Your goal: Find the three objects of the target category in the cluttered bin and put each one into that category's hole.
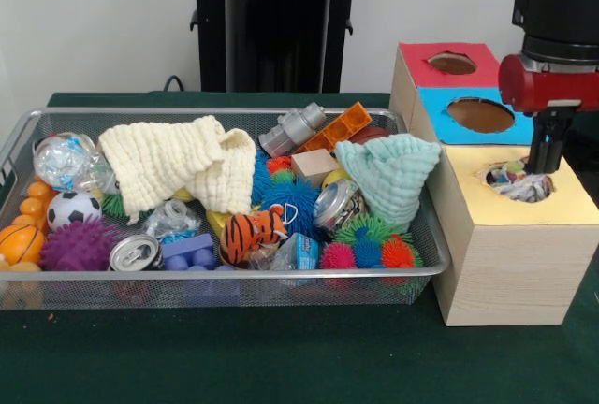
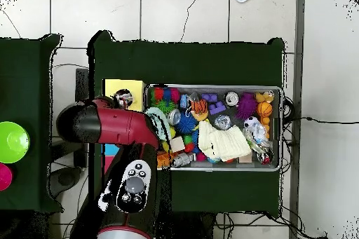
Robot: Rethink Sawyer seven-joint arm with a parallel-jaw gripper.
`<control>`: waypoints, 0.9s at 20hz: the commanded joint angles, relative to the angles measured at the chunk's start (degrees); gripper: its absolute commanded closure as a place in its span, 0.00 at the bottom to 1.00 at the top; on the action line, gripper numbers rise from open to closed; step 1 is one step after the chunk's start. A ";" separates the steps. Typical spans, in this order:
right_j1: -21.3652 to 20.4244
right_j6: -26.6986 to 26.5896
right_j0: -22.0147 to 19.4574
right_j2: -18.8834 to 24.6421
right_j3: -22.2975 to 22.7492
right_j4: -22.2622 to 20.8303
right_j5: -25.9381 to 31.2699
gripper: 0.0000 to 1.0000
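The silver wire-mesh bin (image 1: 225, 275) lies on the green table, full of toys; it also shows in the overhead view (image 2: 280, 127). The pale wooden box (image 1: 510, 273) stands to its right. A white printed cloth (image 1: 518, 184) is bunched in the yellow-surround hole (image 1: 562, 200). My gripper (image 1: 543, 168) hangs straight down at the hole's right edge. Its fingers are close together and its tips are on the cloth. In the overhead view the gripper (image 2: 123, 98) is over the yellow surround (image 2: 133, 85). No other printed cloth shows in the bin.
A cream waffle cloth (image 1: 178, 165) and a mint-green cloth (image 1: 388, 175) lie on top of the clutter. Under and around them are spiky balls, a tiger toy (image 1: 251, 231), cans and blocks. The blue-surround hole (image 1: 480, 114) and red-surround hole (image 1: 452, 63) lie behind the yellow one.
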 commanded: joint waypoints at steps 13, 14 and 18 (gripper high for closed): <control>8.83 6.73 -1.95 1.02 -0.26 -5.50 1.23 1.00; 9.05 6.79 -1.93 0.97 -0.49 -5.65 1.23 1.00; 9.99 7.25 -1.74 0.61 -1.46 -5.67 1.39 1.00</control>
